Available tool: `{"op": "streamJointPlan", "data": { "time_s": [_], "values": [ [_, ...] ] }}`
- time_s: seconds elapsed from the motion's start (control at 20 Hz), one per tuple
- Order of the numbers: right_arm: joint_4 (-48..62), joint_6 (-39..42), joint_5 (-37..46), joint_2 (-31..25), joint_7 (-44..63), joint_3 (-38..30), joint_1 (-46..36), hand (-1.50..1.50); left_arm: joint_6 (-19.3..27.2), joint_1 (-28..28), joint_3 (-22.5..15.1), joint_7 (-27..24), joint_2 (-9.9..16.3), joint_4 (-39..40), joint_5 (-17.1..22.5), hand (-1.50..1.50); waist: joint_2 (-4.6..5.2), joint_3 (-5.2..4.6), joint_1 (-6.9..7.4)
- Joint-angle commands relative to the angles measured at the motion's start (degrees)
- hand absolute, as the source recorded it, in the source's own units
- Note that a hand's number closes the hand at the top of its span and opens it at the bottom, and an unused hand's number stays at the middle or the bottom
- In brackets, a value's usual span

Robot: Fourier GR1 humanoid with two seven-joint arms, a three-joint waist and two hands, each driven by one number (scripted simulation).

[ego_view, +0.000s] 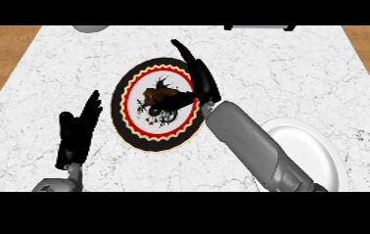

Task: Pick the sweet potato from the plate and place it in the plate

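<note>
A brown sweet potato (154, 96) lies in the middle of a patterned plate (128, 122) with a black rim and a red and yellow ring. My right hand (200, 81) reaches over the plate's right side, fingers straight and pointing away, thumb stretched left across the sweet potato. The hand is open and touches or hovers just at the sweet potato; which, I cannot tell. A plain white plate (307, 147) sits at the lower right, partly hidden by my right forearm. My left hand (78, 130) rests open at the lower left, fingers up.
The white marble counter (289, 71) has wooden strips at both far corners. A grey round object (90, 28) shows at the top left edge and a dark-footed white object (260, 27) at the top right.
</note>
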Motion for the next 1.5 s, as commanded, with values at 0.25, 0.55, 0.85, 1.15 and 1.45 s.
{"op": "streamJointPlan", "data": {
  "time_s": [0.25,0.55,0.85,1.15,1.45],
  "values": [
    [6.3,3.5,-6.2,0.0,-13.6,0.8,0.7,-1.5,1.1,-2.5,0.4,-1.0,-2.1,4.1,-2.7,0.0,-0.03,-0.04,-0.14],
    [7.7,-0.1,-9.4,0.0,-12.3,5.7,-0.1,-1.5,-2.0,2.7,1.1,2.8,0.3,-5.2,-1.3,0.0,-0.2,-0.03,0.07],
    [9.2,-5.8,-9.0,0.0,-14.0,9.2,2.6,-1.5,-2.6,2.1,2.2,-0.9,-1.0,-0.5,-0.9,0.0,-0.19,-0.04,-0.11],
    [12.5,-3.9,-8.7,0.0,-13.3,7.5,0.9,-1.5,-1.7,2.2,1.2,-1.0,-2.8,-1.7,-2.7,0.0,-0.23,-0.04,-0.36],
    [16.2,-5.2,-7.3,0.0,-14.2,5.9,0.8,-1.5,-2.2,1.8,2.4,-0.8,-2.6,0.5,-3.0,0.0,-0.16,-0.04,-0.33]
  ]
}}
